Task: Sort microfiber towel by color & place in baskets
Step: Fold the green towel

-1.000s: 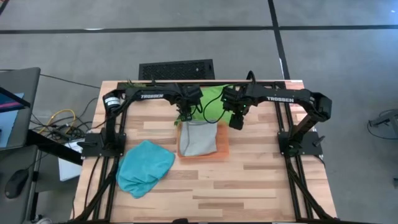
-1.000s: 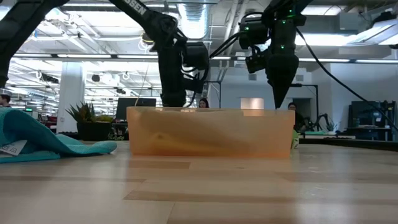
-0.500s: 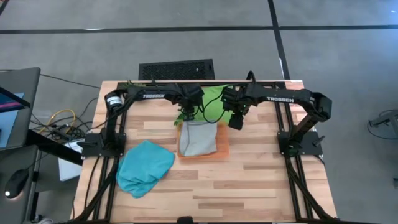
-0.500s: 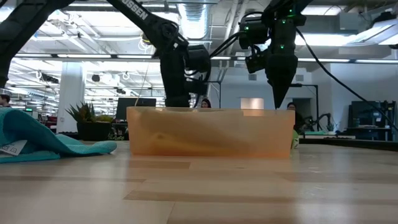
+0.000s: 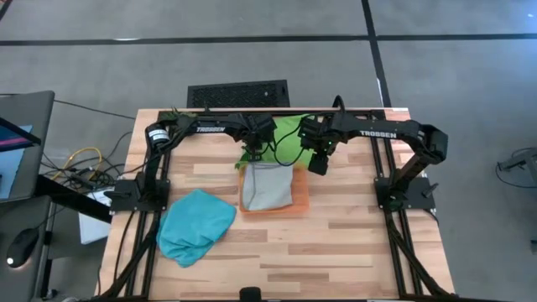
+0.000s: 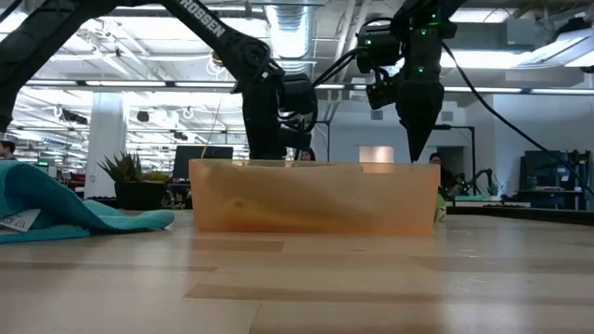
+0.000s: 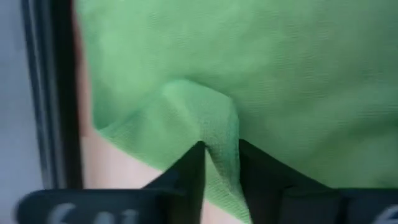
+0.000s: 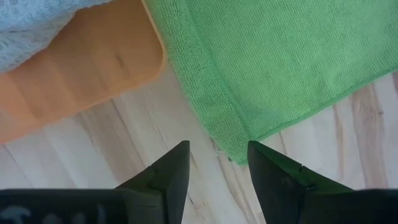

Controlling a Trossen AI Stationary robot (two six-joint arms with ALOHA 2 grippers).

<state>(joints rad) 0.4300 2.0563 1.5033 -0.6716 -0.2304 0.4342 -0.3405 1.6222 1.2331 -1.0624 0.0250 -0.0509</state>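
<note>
Green towel [image 5: 285, 134] lies upper centre on the table [image 5: 336, 243], above the tray [image 5: 298, 205]. Left end effector [image 7: 219, 163] pinches its fold; right end effector [image 8: 217, 165] hangs released just beside its corner.

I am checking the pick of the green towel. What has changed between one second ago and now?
The left gripper has closed on a raised fold of the green towel, at the far edge of the orange tray; its arm shifted slightly in the low view. The right gripper stays open above the towel's corner. The grey towel in the tray and the teal towel have not moved.
</note>
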